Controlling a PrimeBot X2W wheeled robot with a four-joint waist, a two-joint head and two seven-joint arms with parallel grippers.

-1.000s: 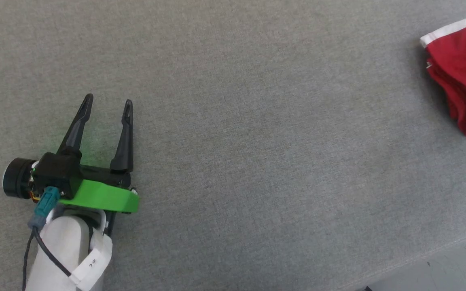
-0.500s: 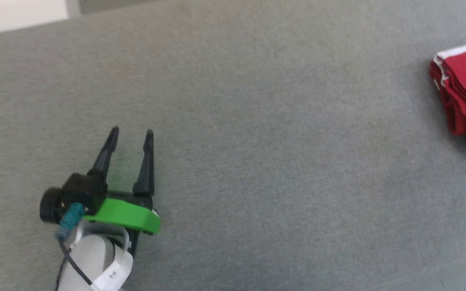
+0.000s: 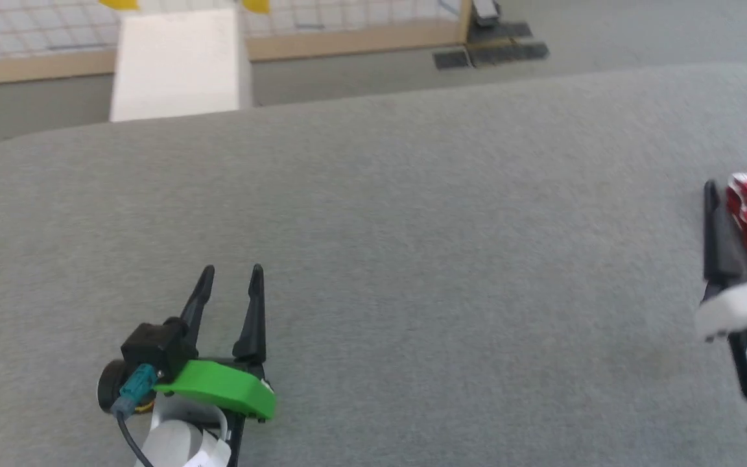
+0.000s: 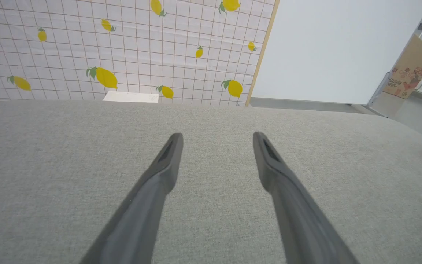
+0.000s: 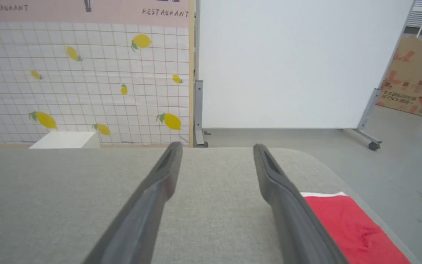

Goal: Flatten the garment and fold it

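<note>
Grey cloth-covered table (image 3: pixel 412 227): it spreads beneath and ahead of both grippers, with rounded far corners. Tiled wall with a lemon pattern (image 4: pixel 123 44): it stands beyond the table's far edge, straight ahead of the left gripper. White panel on a wheeled frame (image 5: pixel 288 62): it stands ahead of the right gripper, past the table, with the wall to its left. Cardboard box (image 5: pixel 412 80): it leans far ahead and to the right of the right gripper, on the floor. White block (image 3: pixel 179 65): it stands just past the far table edge, ahead of the left gripper.

Garment (image 5: pixel 350 227): red with a white band, it lies bunched at the table's right edge, just outside the right gripper's right-hand finger, which hides its near side.

Left gripper (image 3: pixel 232 268): its fingers are spread apart with nothing between them, raised over bare cloth, well apart from the garment. Right gripper (image 5: pixel 217 145): its fingers are likewise spread, with only table cloth between them.
</note>
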